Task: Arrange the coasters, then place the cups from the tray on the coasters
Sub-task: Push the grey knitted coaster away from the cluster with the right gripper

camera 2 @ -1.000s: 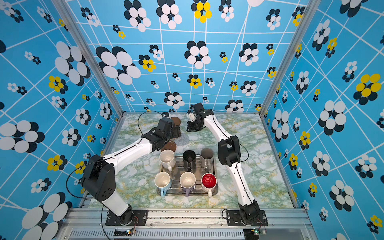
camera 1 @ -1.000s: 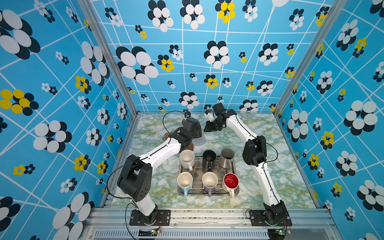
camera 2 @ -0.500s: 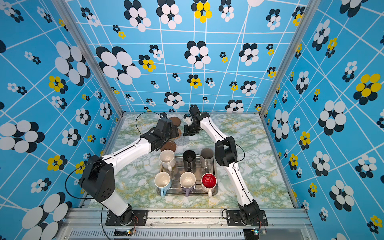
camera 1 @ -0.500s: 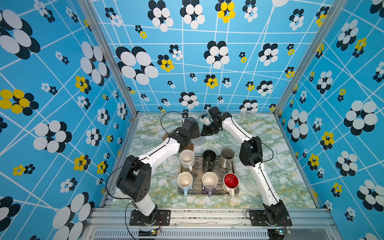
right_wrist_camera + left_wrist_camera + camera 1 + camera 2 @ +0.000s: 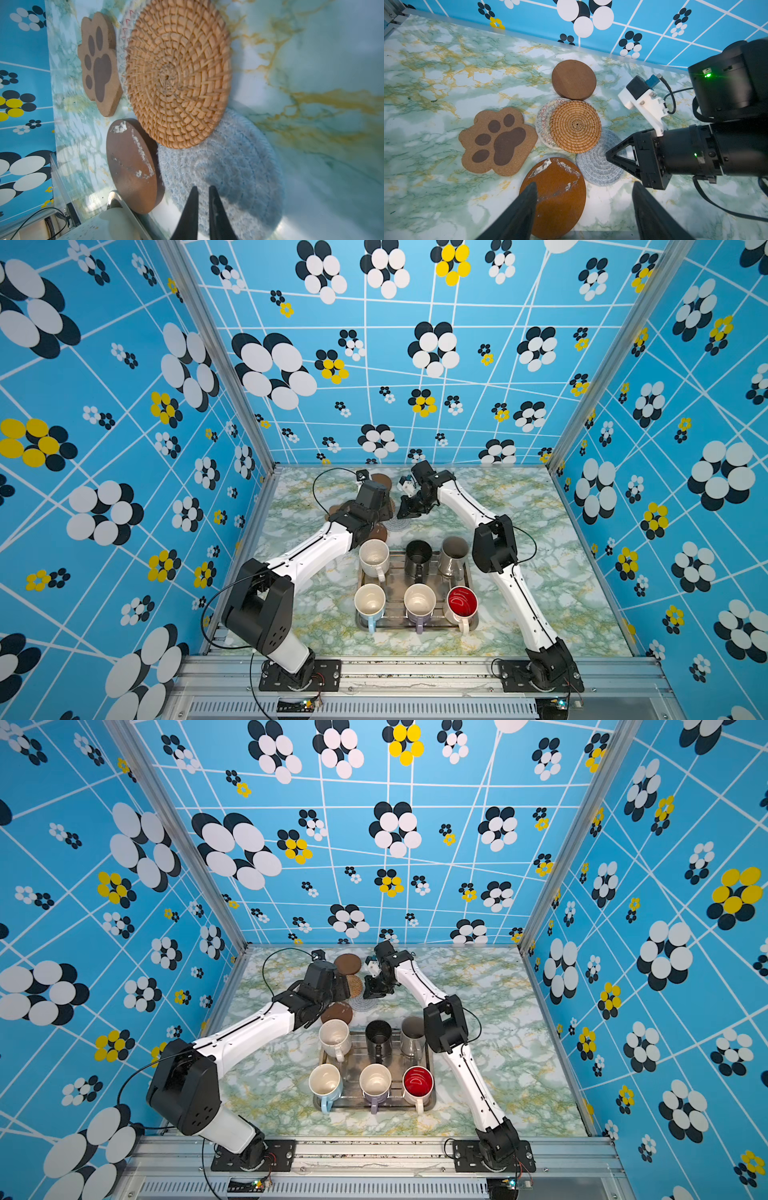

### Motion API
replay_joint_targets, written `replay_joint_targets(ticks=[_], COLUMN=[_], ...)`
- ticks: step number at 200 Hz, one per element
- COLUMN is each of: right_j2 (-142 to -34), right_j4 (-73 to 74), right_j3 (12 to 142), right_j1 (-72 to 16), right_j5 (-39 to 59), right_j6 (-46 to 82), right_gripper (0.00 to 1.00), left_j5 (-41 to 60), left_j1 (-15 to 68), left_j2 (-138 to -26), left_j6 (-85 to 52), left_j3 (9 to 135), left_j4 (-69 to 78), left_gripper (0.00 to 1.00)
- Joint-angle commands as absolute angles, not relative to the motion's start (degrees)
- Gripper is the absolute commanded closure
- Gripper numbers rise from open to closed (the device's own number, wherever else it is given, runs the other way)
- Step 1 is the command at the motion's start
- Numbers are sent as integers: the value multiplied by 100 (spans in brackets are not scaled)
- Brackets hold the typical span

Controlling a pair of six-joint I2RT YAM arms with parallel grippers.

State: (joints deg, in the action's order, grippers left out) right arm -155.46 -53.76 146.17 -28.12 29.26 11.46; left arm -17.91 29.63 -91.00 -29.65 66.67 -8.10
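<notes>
Our right hand (image 5: 202, 188) has swung in, narrowed to a slit on the pale grey coaster (image 5: 228, 166), left hand (image 5: 584, 184) wide above the scuffed brown disc (image 5: 556, 197): we're starting to arrange, cups (image 5: 374, 556) waiting on the tray (image 5: 440, 625).

Coasters: six.
Brown discs: two, the plain brown disc (image 5: 573, 79) and the scuffed brown disc (image 5: 558, 197).
Other coasters: one paw coaster (image 5: 498, 143), one crochet coaster (image 5: 543, 122), one rattan coaster (image 5: 575, 126), one grey coaster (image 5: 598, 166).
Cups: six, one each: speckled white cup (image 5: 374, 556), black cup (image 5: 418, 552), grey-beige cup (image 5: 454, 551), light blue cup (image 5: 369, 602), lilac cup (image 5: 419, 602), red-lined cup (image 5: 462, 602).
Tray (image 5: 395, 627): one.
Robot arms: two, left arm (image 5: 316, 549) and right arm (image 5: 465, 502).
</notes>
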Motion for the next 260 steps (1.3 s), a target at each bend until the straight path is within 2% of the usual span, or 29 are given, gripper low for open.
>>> replay_joint_targets(ticks=[1,89,123,174,260], right_j2=[-15679,-15897,-15830,-15635,-15249], right_j4=[-5430,-5566,-5667,-5739,-5977], right_j3=[14777,14838,14804,14561,14040], right_j1=[-2830,-2708,-2508,-2272,-1753], right_j5=[2739,2473,2698,2594,2212], right_j6=[1304,1380,1411,1293,1075], right_gripper=[84,82,86,88,97], left_j5=[-1881,-1976,-1995,-1988,-1991], left_j1=[2909,2874,2866,2866,2865], left_j2=[-8921,-8774,-8728,-8658,-8631], left_j6=[-3069,-3076,-3094,-3112,-3081], left_j3=[6583,6472,6429,6390,6341], left_j4=[-721,-800,-799,-787,-739], left_gripper=[27,28,28,28,28])
